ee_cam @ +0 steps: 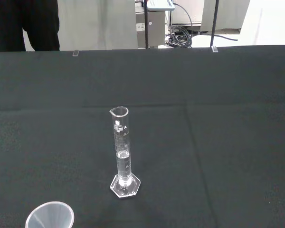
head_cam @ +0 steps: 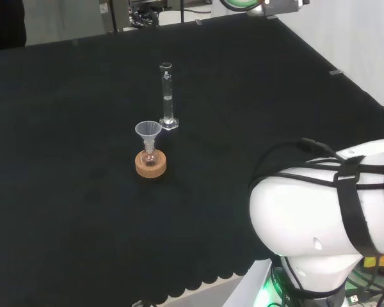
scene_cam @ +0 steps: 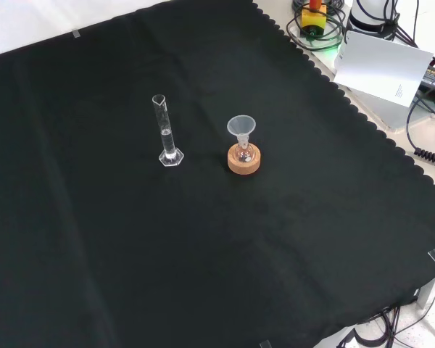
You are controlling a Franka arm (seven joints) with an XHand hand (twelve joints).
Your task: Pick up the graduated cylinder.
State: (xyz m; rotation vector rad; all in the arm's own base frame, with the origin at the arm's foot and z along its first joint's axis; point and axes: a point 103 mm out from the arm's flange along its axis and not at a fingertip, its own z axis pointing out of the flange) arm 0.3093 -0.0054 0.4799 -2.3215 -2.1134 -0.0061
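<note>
The graduated cylinder point(head_cam: 168, 96) point(scene_cam: 167, 133) point(ee_cam: 122, 152) is standing upright mid-surface, well clear of every edge, just beside a funnel point(head_cam: 148, 132) point(scene_cam: 241, 127) point(ee_cam: 50, 216) sitting in a flask on a cork ring point(head_cam: 150, 163) point(scene_cam: 244, 161). The robot hand is not holding any of these, but I cannot tell whether it is open or closed.

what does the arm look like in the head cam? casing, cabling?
The arm link has a rounded, glossy white casing. Thin black cables run across it, held by a broad black strap. Green light glows at its base.
</note>
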